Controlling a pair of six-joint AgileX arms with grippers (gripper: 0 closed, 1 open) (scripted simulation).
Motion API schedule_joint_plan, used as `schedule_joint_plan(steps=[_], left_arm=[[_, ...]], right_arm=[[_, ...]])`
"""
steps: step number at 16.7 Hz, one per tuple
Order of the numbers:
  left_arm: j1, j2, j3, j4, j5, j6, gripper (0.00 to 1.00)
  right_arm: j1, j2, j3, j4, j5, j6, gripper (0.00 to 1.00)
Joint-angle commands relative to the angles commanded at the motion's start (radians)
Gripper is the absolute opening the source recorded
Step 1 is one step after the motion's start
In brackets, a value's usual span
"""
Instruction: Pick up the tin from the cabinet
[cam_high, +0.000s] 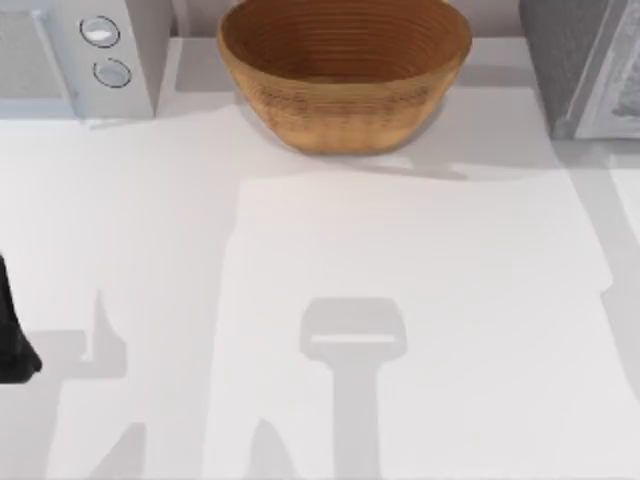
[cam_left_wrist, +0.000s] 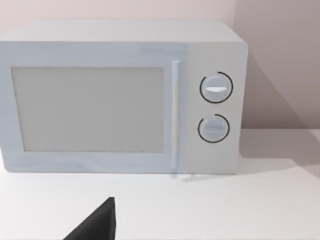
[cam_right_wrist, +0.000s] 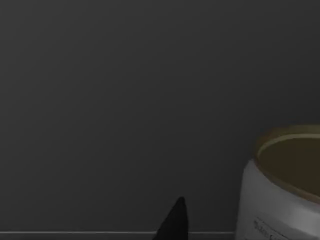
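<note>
A dark fingertip of the right gripper (cam_right_wrist: 172, 222) pokes up in the right wrist view; whether the jaws are released or clenched cannot be told. Just beside it, apart from the finger, stands the tin (cam_right_wrist: 282, 190), white-walled with a gold rim, cut off by the frame edge, inside a dim grey cabinet (cam_right_wrist: 125, 100). The left arm (cam_high: 12, 330) sits parked at the table's (cam_high: 400, 250) left edge. Farther back: a wicker basket (cam_high: 345, 70), nothing visible in it, and a white microwave (cam_left_wrist: 120, 100), door closed.
</note>
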Motion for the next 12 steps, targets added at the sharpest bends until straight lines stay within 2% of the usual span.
schedule_joint_plan(steps=[5,12], left_arm=[[0.000,0.000,0.000,0.000,0.000,0.000,1.00],[0.000,0.000,0.000,0.000,0.000,0.000,1.00]], right_arm=[[0.000,0.000,0.000,0.000,0.000,0.000,0.02],[0.000,0.000,0.000,0.000,0.000,0.000,0.00]])
